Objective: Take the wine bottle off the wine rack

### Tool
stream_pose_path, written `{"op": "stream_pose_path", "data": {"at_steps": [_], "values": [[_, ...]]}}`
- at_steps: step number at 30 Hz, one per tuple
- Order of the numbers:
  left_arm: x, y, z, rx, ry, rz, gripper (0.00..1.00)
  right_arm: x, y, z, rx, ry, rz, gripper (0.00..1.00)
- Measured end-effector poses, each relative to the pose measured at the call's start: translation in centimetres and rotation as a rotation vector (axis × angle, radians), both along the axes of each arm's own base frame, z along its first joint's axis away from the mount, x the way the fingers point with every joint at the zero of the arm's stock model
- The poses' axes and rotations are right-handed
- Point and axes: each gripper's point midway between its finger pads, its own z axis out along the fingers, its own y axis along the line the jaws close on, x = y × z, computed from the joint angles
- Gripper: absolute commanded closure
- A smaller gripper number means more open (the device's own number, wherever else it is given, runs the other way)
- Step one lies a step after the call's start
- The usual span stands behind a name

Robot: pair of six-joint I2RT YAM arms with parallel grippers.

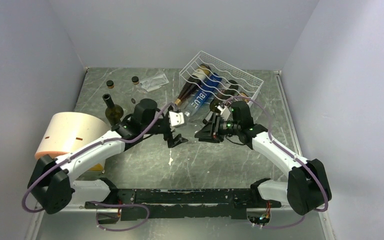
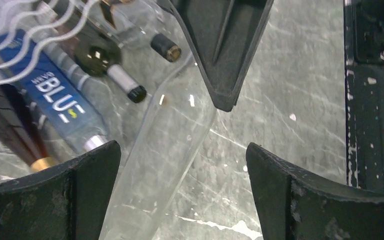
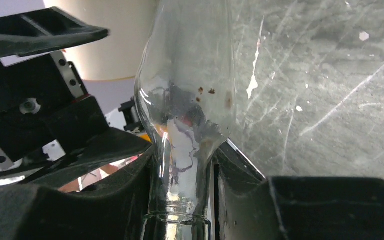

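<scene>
- The right claw [image 3: 184, 172] is clamped on the neck of the clear wine bottle [image 3: 187, 65]. The glass body juts out ahead of its fingers, over the tabletop [image 2: 290, 100].
- The left claw [image 2: 182, 150] stands wide open, with the bottle body passing between its fingers and gripped by neither. It sits closer to one finger than the other.
- As we read it, the bottle is already off the wine rack [image 1: 230, 70], which lies just beyond the left claw.
- Risk: smooth glass held only at the neck. The long body may pivot or slide out of the right claw and drop.
- Risk: if the left claw closes off-centre, the near finger strikes first and shoves the body sideways, twisting it in the neck grip.
- Risk: if the right claw lets go before the left one has hold, the bottle falls and rolls.
- Risk: the blue bottle [image 2: 55, 95] and a dark bottle [image 2: 10, 125] lie just ahead of the left claw. A swing that way could knock them.
- Risk: the two claws work very near each other, so the fingers could clash.
</scene>
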Motion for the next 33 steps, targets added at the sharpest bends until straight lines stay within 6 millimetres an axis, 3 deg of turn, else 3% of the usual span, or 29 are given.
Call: {"op": "stream_pose_path", "data": {"at_steps": [7, 15, 17, 19, 22, 24, 27, 33], "values": [[-0.7, -1.8, -5.6, 0.152, 0.011, -0.038, 0.04, -1.5, -0.3, -1.3, -0.051, 0.02, 0.052, 1.0], [-0.4, -3.0, -8.6, 0.259, -0.078, 0.027, 0.5, -3.3, -0.7, -2.4, -0.099, 0.008, 0.135, 1.0], [-0.3, -3.1, -8.5, 0.264, -0.095, 0.035, 0.65, -3.1, -0.8, -2.4, -0.111, -0.018, 0.146, 0.9], [0.0, -3.1, -8.2, 0.26, -0.108, 0.054, 0.78, -2.8, -0.9, -2.3, -0.127, -0.05, 0.15, 0.71], [0.6, -3.0, -7.6, 0.248, -0.13, 0.088, 0.87, -2.0, -1.1, -1.8, -0.159, -0.121, 0.145, 0.42], [1.0, -2.7, -7.1, 0.239, -0.129, 0.128, 0.89, -0.9, -1.5, -1.1, -0.201, -0.212, 0.113, 0.3], [1.6, -2.1, -6.1, 0.221, -0.13, 0.19, 0.93, 0.5, -2.4, 0.3, -0.241, -0.318, 0.041, 0.25], [2.3, -1.2, -3.6, 0.149, -0.117, 0.291, 0.93, 3.1, -3.4, 3.1, -0.272, -0.464, -0.092, 0.26]]}}
